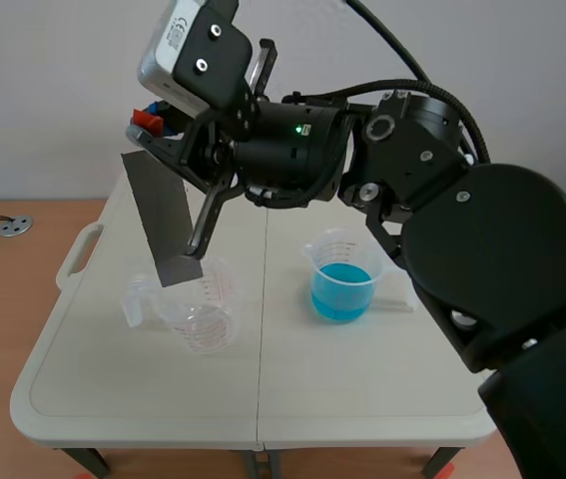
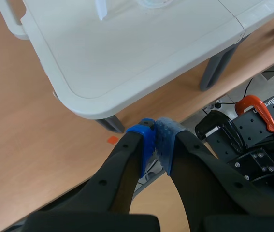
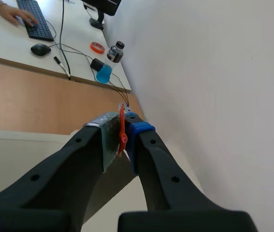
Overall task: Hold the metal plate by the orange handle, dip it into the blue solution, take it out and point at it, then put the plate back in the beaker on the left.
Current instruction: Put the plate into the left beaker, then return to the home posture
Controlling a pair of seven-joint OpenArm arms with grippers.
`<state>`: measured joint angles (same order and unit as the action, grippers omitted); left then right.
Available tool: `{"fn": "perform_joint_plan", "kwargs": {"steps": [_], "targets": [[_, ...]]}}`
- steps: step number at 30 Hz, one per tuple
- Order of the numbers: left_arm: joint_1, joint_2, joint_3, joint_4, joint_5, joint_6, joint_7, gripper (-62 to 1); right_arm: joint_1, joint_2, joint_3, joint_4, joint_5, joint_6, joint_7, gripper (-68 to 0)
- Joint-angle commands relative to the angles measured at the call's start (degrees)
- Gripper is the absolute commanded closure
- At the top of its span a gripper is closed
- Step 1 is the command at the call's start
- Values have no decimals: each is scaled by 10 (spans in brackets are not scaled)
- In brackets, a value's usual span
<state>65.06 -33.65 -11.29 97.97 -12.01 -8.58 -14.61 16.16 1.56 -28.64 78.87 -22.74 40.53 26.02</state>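
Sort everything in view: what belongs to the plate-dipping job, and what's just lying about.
Job: metal plate, its orange handle, blue-solution beaker, clear left beaker, right hand gripping the handle.
Lying about: keyboard, mouse, bottle, orange clamp.

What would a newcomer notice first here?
The right gripper, raised over the table's left half, is shut on the orange handle. The grey metal plate hangs tilted from it, its lower end at the mouth of the clear left beaker. To the right stands the beaker of blue solution.
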Motion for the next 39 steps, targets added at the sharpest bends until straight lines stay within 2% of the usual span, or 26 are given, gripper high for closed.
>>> {"fn": "perform_joint_plan", "kwargs": {"steps": [1,15,19,23,27,37,39], "targets": [[-2,0,0,2,-2,0,-5,-15,11,-3,-3,0,8,-4,7,-13],[-2,0,0,2,-2,0,-5,-15,6,-3,-29,-54,9,-7,7,-13],[-2,0,0,2,-2,0,-5,-15,6,-3,-29,-81,9,-35,6,-13],[-2,0,0,2,-2,0,-4,-15,6,-3,-29,-108,12,-38,6,-13],[-2,0,0,2,-2,0,-2,-15,6,-3,-29,-127,20,-54,6,-13],[-2,0,0,2,-2,0,50,-15,6,-3,-29,-155,20,-67,3,-13],[-3,0,0,2,6,-1,68,-15,6,-3,-29,-160,20,-67,2,-13]]}}
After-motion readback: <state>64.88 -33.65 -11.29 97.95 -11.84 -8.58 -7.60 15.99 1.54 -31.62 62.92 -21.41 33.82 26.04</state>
